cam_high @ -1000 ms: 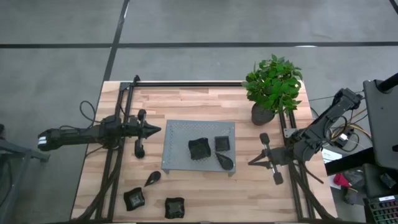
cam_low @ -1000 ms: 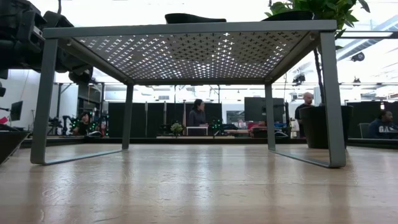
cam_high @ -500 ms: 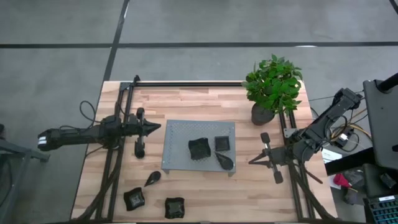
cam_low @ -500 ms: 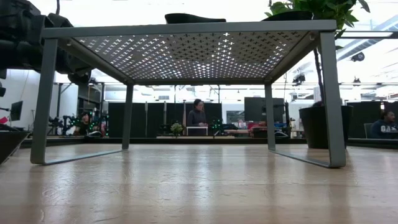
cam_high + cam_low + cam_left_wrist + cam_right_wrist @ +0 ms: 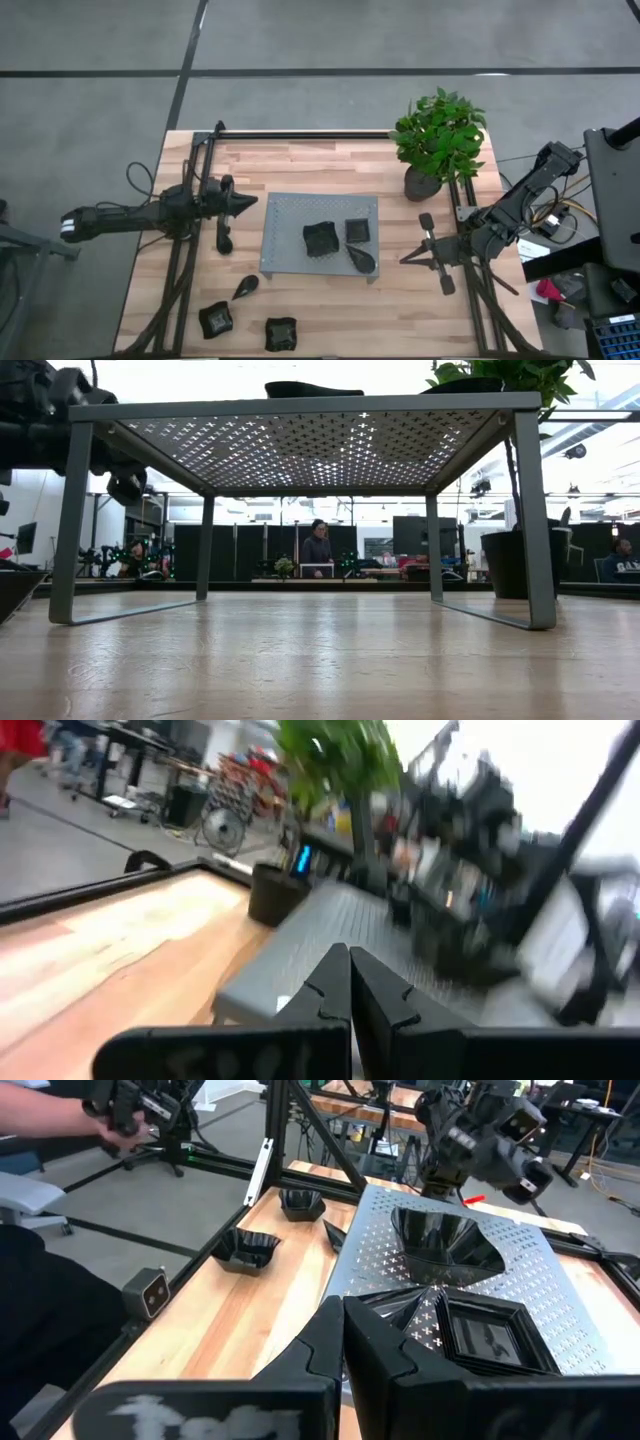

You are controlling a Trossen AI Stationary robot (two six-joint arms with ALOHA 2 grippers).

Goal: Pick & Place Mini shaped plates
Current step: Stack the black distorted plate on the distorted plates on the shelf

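Lying nearest the front edge of the table (image 5: 300,165), three of the mini shaped plates wait on bare wood: a wavy-edged plate (image 5: 281,333) at the front, a second wavy plate (image 5: 216,319) just to its left, and a teardrop plate (image 5: 244,288) a little farther back. They look hard, glossy and light, so I judge them stiff, slippery and liable to chip if dropped; the raised rim is the sensible place to pinch, one finger inside and one outside, and the teardrop's narrow tail may give the surest hold.

Farther in, the grey perforated tray (image 5: 290,215) stands on legs at mid-table and carries three more dishes from its middle to its right side: a large wavy dish (image 5: 320,238), a square dish (image 5: 357,231) beside it, and a teardrop dish (image 5: 363,261) near the tray's front right corner. The tray's left third lies bare.

To the left of the tray, the left gripper (image 5: 246,207) hangs with its fingers pressed together and nothing between them, its tip aimed at the tray's left edge. Off the tray's right side, the right gripper (image 5: 405,259) is likewise pinched closed and empty, pointing toward the tray.

At the far right corner a potted plant (image 5: 438,140) stands clear of the dishes.
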